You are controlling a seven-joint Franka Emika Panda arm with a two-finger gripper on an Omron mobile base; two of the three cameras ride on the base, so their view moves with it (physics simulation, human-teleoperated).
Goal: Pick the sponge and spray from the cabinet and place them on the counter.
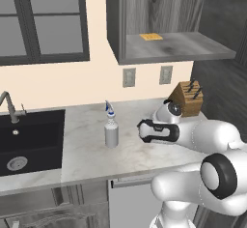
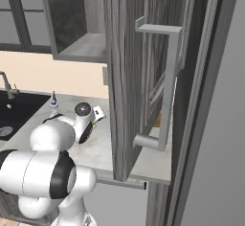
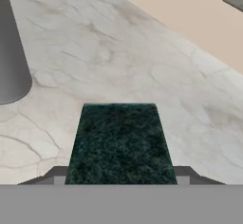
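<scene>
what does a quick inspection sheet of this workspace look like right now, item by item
surface: counter pale marble, black sink inset at its left
job's things: spray upright on the counter; sponge green side up between the fingers; cabinet open
clutter: thin yellow cloth on the cabinet shelf; knife block by the wall
grippers: gripper closed on the sponge, low over the counter
cables: nothing seen
surroundings: two wall outlets, faucet, window

Sponge dk green top; spray pale grey; counter white-beige marble, brown veins.
</scene>
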